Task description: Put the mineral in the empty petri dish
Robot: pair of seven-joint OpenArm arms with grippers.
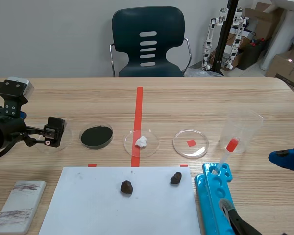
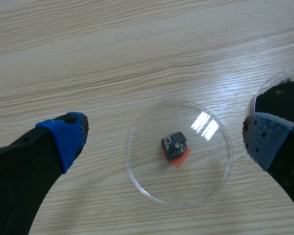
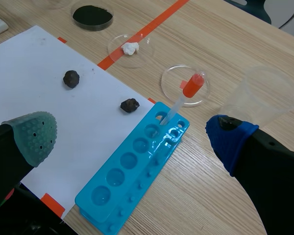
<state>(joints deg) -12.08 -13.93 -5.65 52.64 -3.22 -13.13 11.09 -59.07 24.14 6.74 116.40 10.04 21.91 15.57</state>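
The left pincer [image 2: 164, 134] hangs released, its two blue pads wide apart. A clear petri dish [image 2: 147, 182] lies on the bench [image 2: 137, 49] right under the gap between them. In that dish sits the mineral [image 2: 174, 145], a small dark speckled cube resting over an orange-red mark and touching neither finger. Just beside the outer edge of one finger lies black powder [image 2: 284, 98] in a dish of its own

The right pincer [image 3: 132, 126] is released too, one grey-green pad and one blue pad spread wide with nothing between them. Under it and running ahead lies a blue tube rack [image 3: 132, 171], and a dropper [image 3: 192, 85] with an orange-red bulb stands tilted in the rack's far end. Ahead of the blue pad a clear plastic cup [image 3: 267, 93] stands upright. Just past the rack, ahead of the pincer, lies the empty petri dish [image 3: 174, 93], partly behind the dropper's bulb. Ahead of the grey-green pad a white sheet [image 3: 39, 73] carries the near dark lump [image 3: 130, 105] and the far dark lump [image 3: 71, 78], well apart from each other. Farther ahead, a white lump [image 3: 131, 48] lies in another clear dish
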